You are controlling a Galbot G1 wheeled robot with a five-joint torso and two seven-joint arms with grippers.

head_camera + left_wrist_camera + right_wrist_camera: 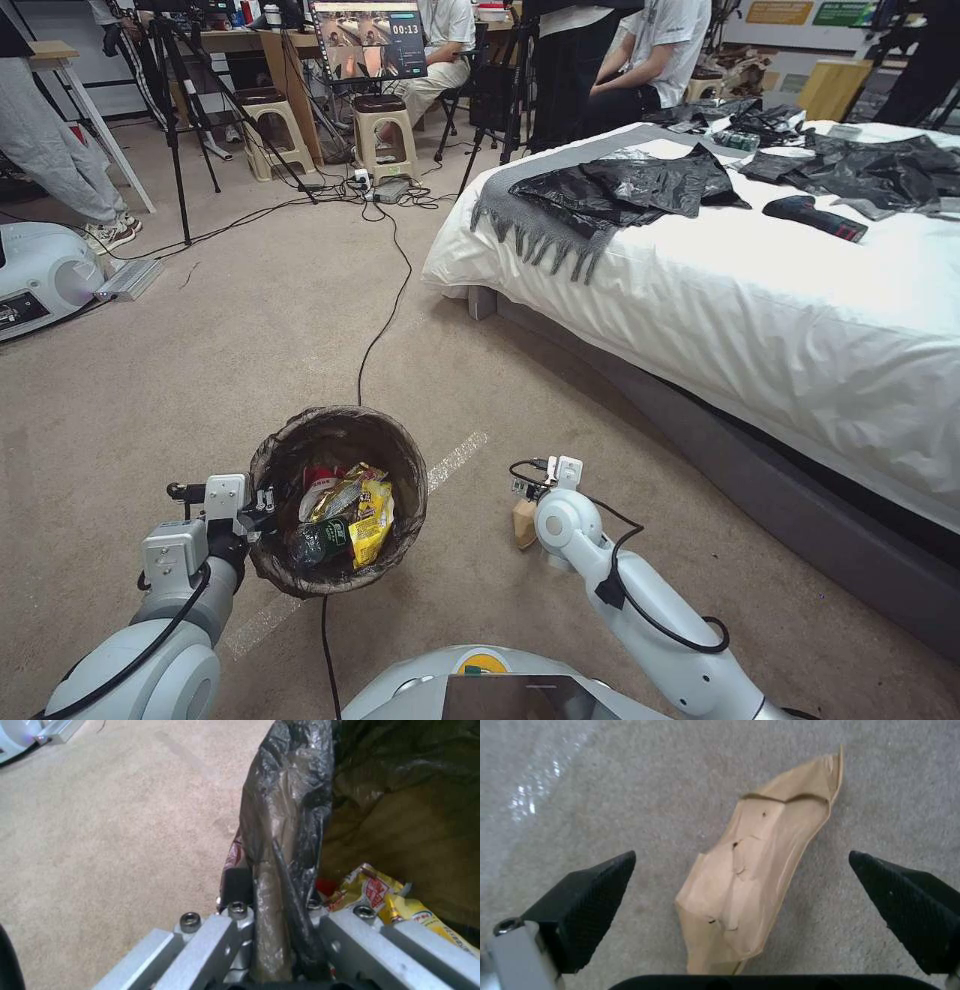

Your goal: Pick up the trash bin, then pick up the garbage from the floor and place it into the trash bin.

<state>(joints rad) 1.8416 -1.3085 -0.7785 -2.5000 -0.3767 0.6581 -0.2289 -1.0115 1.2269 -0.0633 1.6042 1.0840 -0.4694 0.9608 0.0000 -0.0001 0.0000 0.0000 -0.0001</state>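
The trash bin (338, 497), lined with a dark bag, hangs at my lower left, tilted towards me. My left gripper (262, 503) is shut on its rim (280, 877). Inside lie yellow foil wrappers (368, 515), a red-and-white packet (318, 482) and a green-labelled bottle (322, 540); the wrappers (395, 900) also show in the left wrist view. A brown paper bag (755, 870) lies flat on the carpet. My right gripper (742, 885) hovers just above it, open, one finger on each side. In the head view the bag (524, 522) peeks out beside the right wrist (556, 510).
A bed (760, 300) with white sheets, a grey throw and large black plastic bags (640, 185) fills the right side. A black cable (385, 320) runs across the carpet to the bin. Stools, tripods and seated people stand at the back. A white machine (40, 275) sits far left.
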